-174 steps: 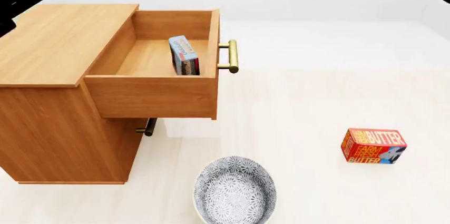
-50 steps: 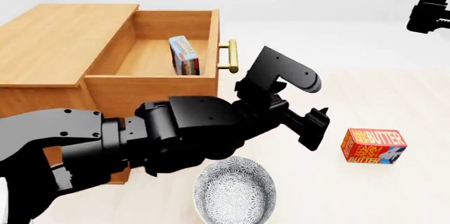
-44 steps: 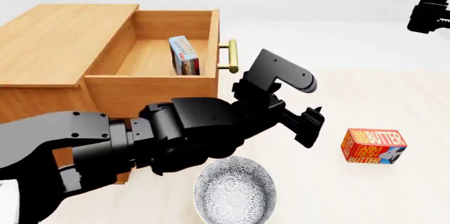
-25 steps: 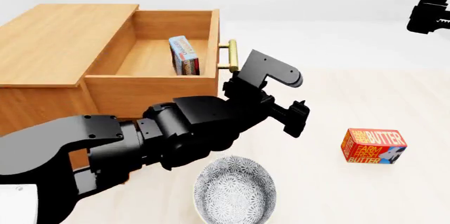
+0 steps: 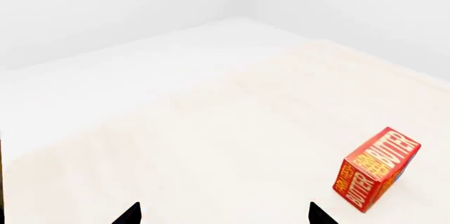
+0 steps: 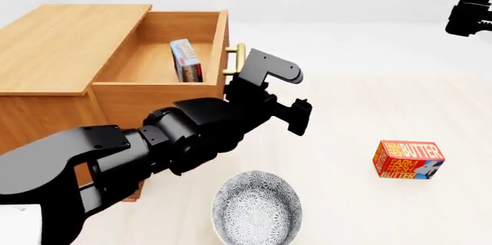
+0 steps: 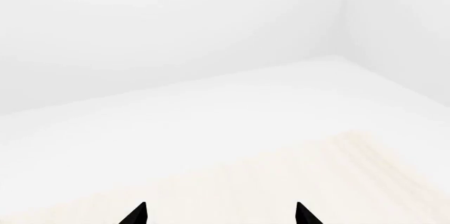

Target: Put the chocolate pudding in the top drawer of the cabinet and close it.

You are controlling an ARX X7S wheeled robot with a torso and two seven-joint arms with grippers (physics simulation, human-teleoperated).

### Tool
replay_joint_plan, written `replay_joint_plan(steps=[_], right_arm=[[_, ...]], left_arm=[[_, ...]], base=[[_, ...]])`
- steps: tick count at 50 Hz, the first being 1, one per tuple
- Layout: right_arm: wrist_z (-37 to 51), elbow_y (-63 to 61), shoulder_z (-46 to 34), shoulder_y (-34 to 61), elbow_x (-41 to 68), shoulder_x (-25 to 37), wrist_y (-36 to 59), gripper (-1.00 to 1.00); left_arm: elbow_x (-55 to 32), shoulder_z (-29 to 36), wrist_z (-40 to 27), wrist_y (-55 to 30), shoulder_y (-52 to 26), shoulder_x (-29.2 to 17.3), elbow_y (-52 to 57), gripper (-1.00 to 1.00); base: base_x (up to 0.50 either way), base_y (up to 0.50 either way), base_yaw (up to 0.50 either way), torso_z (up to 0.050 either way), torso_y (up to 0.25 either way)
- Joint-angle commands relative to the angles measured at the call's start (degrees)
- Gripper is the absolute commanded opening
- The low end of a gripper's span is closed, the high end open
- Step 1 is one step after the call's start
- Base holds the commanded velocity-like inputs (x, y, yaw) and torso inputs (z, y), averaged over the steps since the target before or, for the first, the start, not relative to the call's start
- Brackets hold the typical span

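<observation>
With the chocolate pudding point(image 6: 185, 60) already upright inside the top drawer point(image 6: 165, 80) at upper left, the left claw point(image 6: 296, 117), empty with prongs spread wide, should press squarely on the drawer front beside the handle point(image 6: 237, 59) so it slides straight in.

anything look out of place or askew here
Mostly no. The pudding stands on edge inside the top drawer, which is partly open. A butter box sits alone on the floor away from the cabinet, at a slight angle. Nothing looks spilled or damaged.
</observation>
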Motion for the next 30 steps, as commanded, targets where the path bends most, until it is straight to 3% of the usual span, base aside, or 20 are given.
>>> replay_joint_plan(steps=[1,14,30], right_arm=[[0.11,-0.11,0.40,0.19,-0.08,-0.21,0.31,1.00],[-0.16,0.02,0.77,-0.55,-0.16,-0.40,-0.21,1.00],[0.06,-0.03,1.23,-0.47,-0.28,-0.42,0.23,1.00]], left_arm=[[0.08,-0.14,1.20,0.01,0.24,-2.46,-2.82,1.00],[-0.11,-0.40,2.25,-0.11,0.46,-7.24,-6.03,1.00],[-0.75,-0.97,3.76,-0.42,1.07,-10.00,-12.23,1.00]], base=[[0.00,0.00,0.00,0.000,0.000],[0.00,0.00,0.00,0.000,0.000],[0.01,0.00,0.00,0.000,0.000]])
